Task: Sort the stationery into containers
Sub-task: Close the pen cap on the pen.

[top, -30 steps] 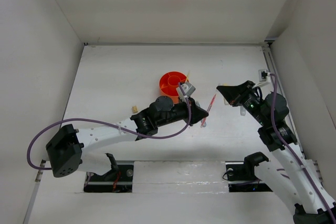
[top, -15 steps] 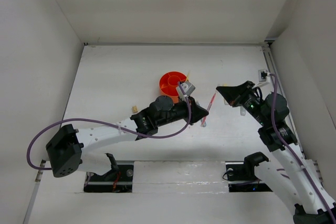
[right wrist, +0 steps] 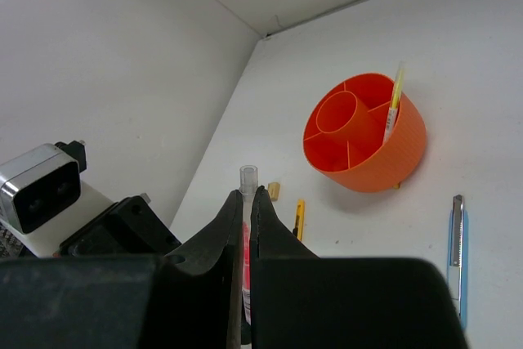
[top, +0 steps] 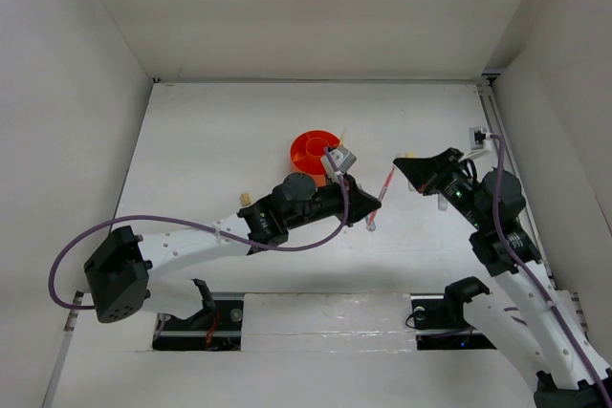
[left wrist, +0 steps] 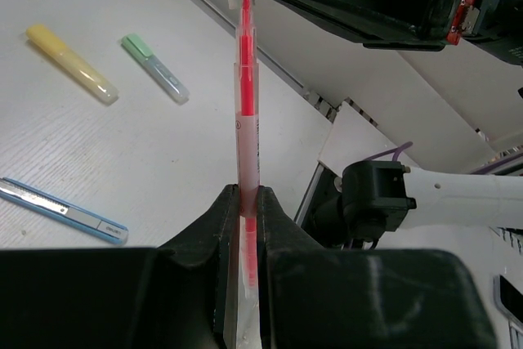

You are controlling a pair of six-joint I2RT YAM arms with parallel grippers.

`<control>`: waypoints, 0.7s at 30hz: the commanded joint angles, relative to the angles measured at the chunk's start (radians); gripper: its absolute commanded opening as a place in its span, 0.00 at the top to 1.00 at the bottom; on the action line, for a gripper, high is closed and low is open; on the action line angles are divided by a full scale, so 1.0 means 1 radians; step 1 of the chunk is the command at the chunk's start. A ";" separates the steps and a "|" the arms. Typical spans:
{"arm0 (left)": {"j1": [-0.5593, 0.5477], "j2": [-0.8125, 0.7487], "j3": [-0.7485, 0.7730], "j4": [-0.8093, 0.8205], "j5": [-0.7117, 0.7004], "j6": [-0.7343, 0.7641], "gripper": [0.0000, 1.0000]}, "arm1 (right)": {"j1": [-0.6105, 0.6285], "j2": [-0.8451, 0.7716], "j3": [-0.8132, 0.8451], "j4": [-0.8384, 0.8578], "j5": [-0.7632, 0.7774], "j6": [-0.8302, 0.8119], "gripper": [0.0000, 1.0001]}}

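A red pen [top: 385, 186] is held off the table between both grippers. My left gripper [top: 371, 205] is shut on its middle; in the left wrist view [left wrist: 247, 194] the pen [left wrist: 247, 104] runs up to the right gripper. My right gripper [top: 398, 161] is closed round the pen's other end; in the right wrist view [right wrist: 248, 194] the clear pen end [right wrist: 248, 176] sticks out past the jaws. The orange tub [top: 298, 152] stands behind the left gripper, with a yellow pen [right wrist: 395, 100] leaning in an outer compartment of the tub [right wrist: 392, 161].
A yellow marker [left wrist: 69, 63] and a pale green marker [left wrist: 155, 69] lie on the table under the right arm, and a grey-blue cutter under the left gripper. A small yellow cutter [right wrist: 299, 220] and a tan eraser [right wrist: 274, 191] lie near the tub.
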 commanded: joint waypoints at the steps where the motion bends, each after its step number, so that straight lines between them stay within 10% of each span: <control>1: 0.001 -0.006 0.050 0.035 -0.001 0.014 1.00 | 0.008 0.005 0.005 0.042 -0.011 -0.003 1.00; 21: 0.001 0.023 0.092 0.078 -0.030 -0.008 1.00 | 0.045 0.034 -0.004 0.075 0.027 -0.003 1.00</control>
